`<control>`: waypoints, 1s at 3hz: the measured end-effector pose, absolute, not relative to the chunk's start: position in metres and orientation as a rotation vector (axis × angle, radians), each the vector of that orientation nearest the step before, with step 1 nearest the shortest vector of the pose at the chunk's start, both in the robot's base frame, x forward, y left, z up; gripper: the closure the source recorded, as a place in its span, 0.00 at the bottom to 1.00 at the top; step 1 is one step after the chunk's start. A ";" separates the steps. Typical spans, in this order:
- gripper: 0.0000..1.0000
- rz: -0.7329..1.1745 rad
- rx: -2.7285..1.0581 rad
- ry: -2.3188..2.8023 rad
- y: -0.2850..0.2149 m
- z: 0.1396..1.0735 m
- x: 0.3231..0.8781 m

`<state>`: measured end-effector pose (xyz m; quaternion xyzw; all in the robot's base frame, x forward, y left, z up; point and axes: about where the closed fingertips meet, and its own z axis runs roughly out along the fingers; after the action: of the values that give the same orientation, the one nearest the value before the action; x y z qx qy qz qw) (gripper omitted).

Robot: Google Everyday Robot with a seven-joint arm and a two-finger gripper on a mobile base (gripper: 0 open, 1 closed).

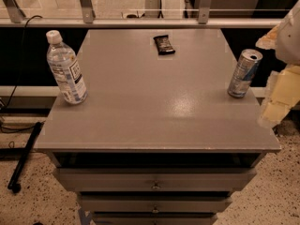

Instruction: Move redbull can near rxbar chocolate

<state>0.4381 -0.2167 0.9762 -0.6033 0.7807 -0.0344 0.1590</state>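
Note:
The redbull can (pixel 244 73), slim and silver-and-blue, stands upright near the right edge of the grey cabinet top (pixel 154 102). The rxbar chocolate (pixel 164 44), a small flat dark wrapper, lies near the far edge at the middle. My gripper (pixel 280 90) shows as pale yellowish arm parts at the right edge of the view, just right of the can and apart from it. It holds nothing that I can see.
A clear plastic water bottle (pixel 65 69) with a white cap stands near the left edge of the top. Drawers (pixel 154 182) sit below the front edge. A railing (pixel 140 21) runs behind the cabinet. A black rod (pixel 23 158) lies on the floor at left.

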 end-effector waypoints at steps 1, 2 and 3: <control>0.00 -0.099 -1.725 2.232 -0.217 0.976 0.438; 0.00 -0.096 -1.632 2.242 -0.242 0.970 0.462; 0.00 -0.104 -1.506 2.210 -0.282 0.962 0.497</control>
<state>0.4972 -0.2822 0.9616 -0.5474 0.8036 -0.0378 0.2305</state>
